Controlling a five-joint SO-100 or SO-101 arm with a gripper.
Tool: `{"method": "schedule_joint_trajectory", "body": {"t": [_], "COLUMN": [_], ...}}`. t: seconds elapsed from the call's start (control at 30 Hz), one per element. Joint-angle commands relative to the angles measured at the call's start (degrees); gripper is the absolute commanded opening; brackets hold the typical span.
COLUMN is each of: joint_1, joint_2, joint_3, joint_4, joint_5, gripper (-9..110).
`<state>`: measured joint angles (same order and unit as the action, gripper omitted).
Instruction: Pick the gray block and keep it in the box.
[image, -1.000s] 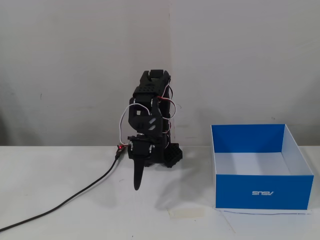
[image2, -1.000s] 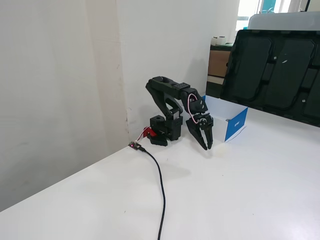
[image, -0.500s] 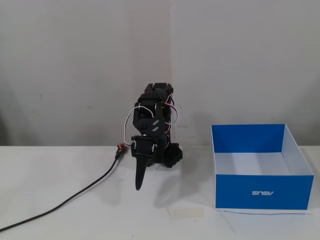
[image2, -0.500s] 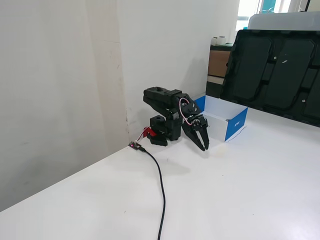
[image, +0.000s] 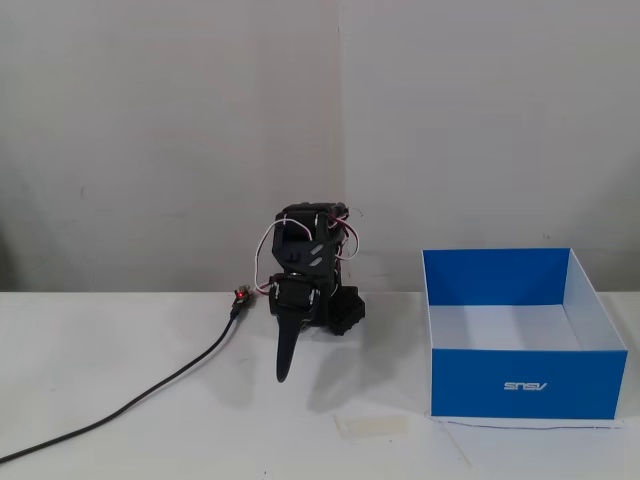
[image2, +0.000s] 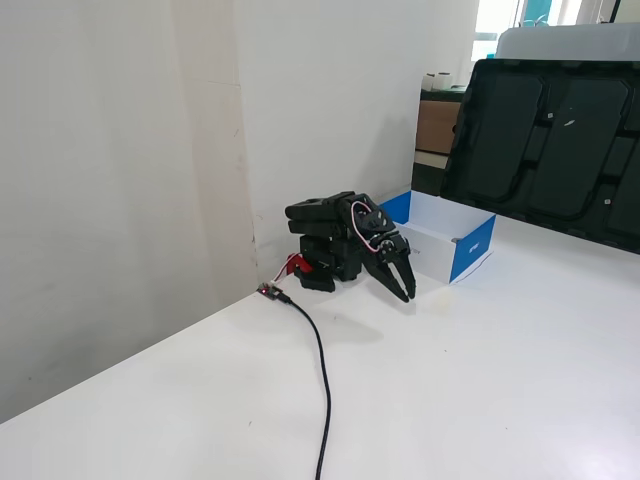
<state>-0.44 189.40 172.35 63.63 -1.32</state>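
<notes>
The gray block is out of view in both fixed views. The box (image: 524, 384) is blue at the front and back, with white sides and floor; it stands open on the white table right of the arm, and no block shows in the part of its white floor that I can see. It also shows behind the arm as the box (image2: 473, 249). My black arm is folded low over its base. My gripper (image: 284, 374) points down at the table left of the box. The gripper (image2: 408, 294) hangs just in front of the box's corner, shut, with nothing in it.
A black cable (image: 150, 395) runs from a red connector (image2: 297, 263) at the arm's base across the table to the front. A strip of tape (image: 372, 425) lies near the box. A large black panel (image2: 550, 140) leans at the far right.
The arm has folded down: its upper links dropped lower over the base. The gripper stayed pointing down near the table, still shut.
</notes>
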Motion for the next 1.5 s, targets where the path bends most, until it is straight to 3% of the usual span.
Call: {"method": "schedule_joint_trajectory", "body": {"t": [0.0, 0.33, 1.47], "joint_1": [0.0, 2.46, 1.67], "joint_2": [6.77, 7.03, 7.03], "joint_3": [0.97, 1.32, 1.67], "joint_4": [2.55, 1.85, 0.7], "joint_5": [0.26, 4.48, 5.01], "gripper": [0, 0, 0]}}
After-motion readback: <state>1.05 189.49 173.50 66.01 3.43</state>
